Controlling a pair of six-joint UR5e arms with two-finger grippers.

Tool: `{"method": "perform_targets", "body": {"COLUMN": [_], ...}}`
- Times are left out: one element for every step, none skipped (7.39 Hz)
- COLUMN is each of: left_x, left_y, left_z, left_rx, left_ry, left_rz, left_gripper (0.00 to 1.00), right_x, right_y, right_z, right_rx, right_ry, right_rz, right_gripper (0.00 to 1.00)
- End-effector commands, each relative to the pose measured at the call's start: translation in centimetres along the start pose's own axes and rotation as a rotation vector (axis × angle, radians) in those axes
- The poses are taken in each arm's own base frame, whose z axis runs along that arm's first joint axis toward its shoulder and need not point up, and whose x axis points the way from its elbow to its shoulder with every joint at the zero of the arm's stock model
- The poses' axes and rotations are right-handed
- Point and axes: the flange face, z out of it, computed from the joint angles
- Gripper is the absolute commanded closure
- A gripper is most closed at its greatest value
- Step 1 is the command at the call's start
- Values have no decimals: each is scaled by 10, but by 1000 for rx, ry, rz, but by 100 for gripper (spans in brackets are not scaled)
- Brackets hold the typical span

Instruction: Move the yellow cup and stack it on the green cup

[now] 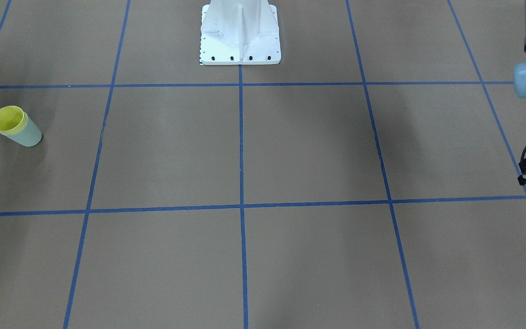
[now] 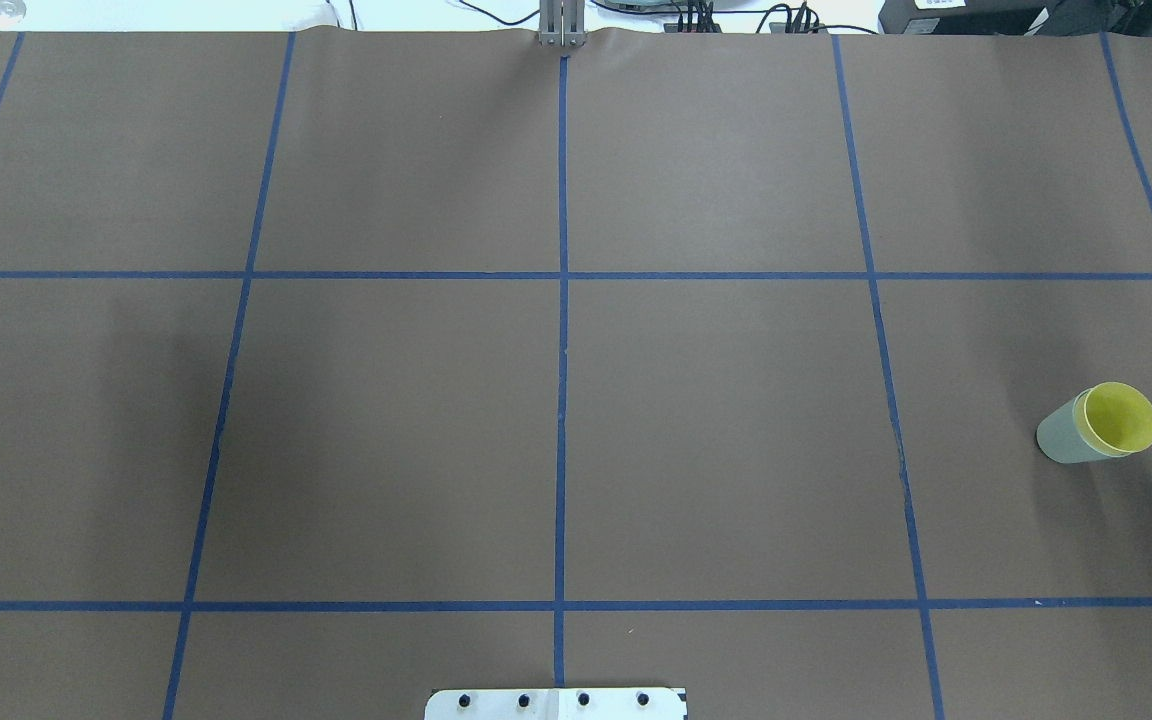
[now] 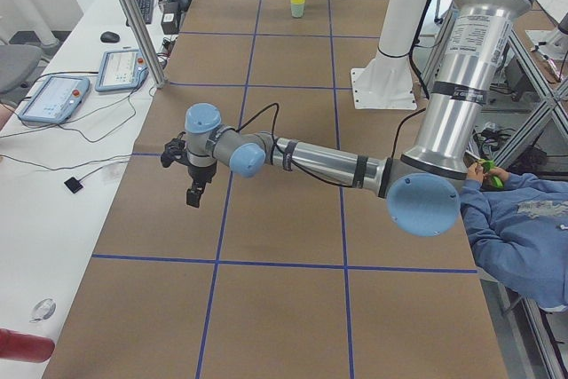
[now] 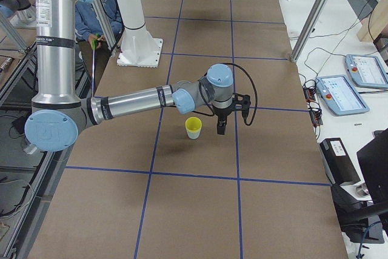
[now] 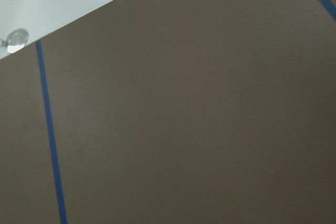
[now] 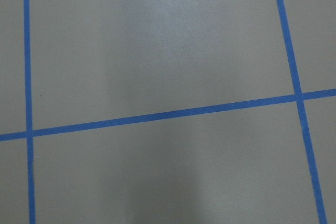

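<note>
- The small bright yellow plastic tapered cup (image 2: 1123,418) sits nested inside the small pale mint-green plastic tapered cup (image 2: 1058,438). Only its rim band shows above the green one.
- The pair stands upright on the brown paper-covered table (image 2: 576,430), toward its right edge, about midway between the robot's edge and the operators' edge. By this lie, the stacking looks done.
- Both cups look light, thin-walled and stiff but squeezable, and their smooth sides are probably slippery.
- The surest hold is likely a gentle pinch on the wall at the rim, one finger inside and one outside. A sideways knock up there could tip the pair.
- The right gripper (image 4: 220,129) hangs just beside the cups, apart from them, with no cup in it. Its fingers stand wide open.
- The left gripper (image 3: 192,196) hovers near the table's left edge, well apart from the cups. It is wide open too.
- The yellow cup's body and base are hidden, so how deep it seats is unclear.
- The overhead view cuts off both grippers, and the wrist views show mostly table and blue tape lines (image 6: 157,114).
</note>
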Motion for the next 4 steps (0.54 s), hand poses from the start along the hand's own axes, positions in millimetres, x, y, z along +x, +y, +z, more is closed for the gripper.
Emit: {"method": "perform_targets", "body": {"left_x": [-61,-80,-96,-117], "left_y": [59,65,69,76], "left_z": [-34,-56,-85,-97], "left_rx": [-25,-31,-18,8], "left_ry": [198,197,176,68], "left_rz": [-83,-170,-245,-281], "left_gripper": [0,0,0,0], "right_x": [25,38,46,42], "right_y": [-1,-4,-10,-16], "right_z": [7,5,-6,-16], "right_rx": [-24,-46,-55,-51], "right_ry": [24,47,57,56], "right_rz": [-18,-21,-46,-43], "right_gripper": [0,0,0,0]}}
